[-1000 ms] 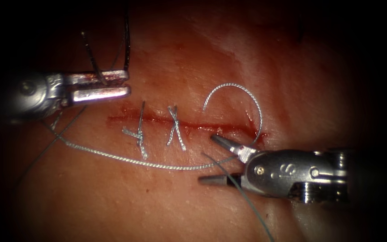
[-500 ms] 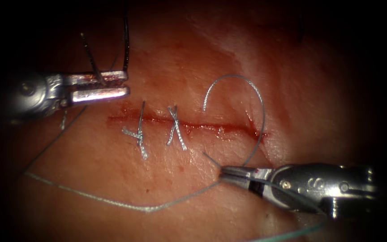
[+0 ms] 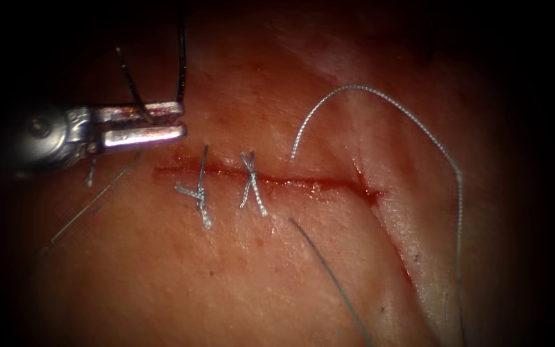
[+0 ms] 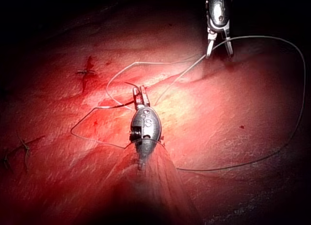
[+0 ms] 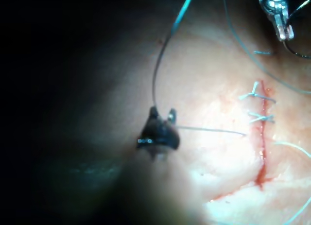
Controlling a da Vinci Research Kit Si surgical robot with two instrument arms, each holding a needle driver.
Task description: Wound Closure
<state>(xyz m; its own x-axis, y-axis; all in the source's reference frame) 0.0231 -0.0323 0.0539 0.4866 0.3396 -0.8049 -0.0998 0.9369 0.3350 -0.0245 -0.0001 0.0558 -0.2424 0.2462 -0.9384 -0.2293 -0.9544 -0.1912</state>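
Left hand [image 3: 184,120]: is lying at 9 o'clock in the endoscope view, its tips pointing toward 3 o'clock, and is sitting just at 11 o'clock of the cut's left end.
Left hand's state: the two jaws are lying parallel and close together, clamping the needle [image 3: 131,80] where it is crossing the upper jaw. Where along its curve the grip falls, I cannot tell.
Needle: the dark curve is rising toward 12 o'clock from the jaws, clear of the tissue [image 3: 258,276] and not in it.
Right hand [image 5: 163,113]: in the right wrist view it is sitting off the cut, with the thread running into its tip; its jaws are open, not clamped on the thread.
Thread [image 3: 354,87]: is leaving the tissue just at 12 o'clock of the cut [image 3: 303,182], arching up, then sweeping toward 3 o'clock and dropping toward 5 o'clock.
Stitches: two finished ones [image 3: 200,186] [image 3: 250,183] are crossing the cut's left half; the right half is lying unstitched.
Red fluid [image 3: 374,195]: is pooling at the cut's right end.
Grey strand [image 3: 329,270]: is running from just at 6 o'clock of the cut down toward 5 o'clock.
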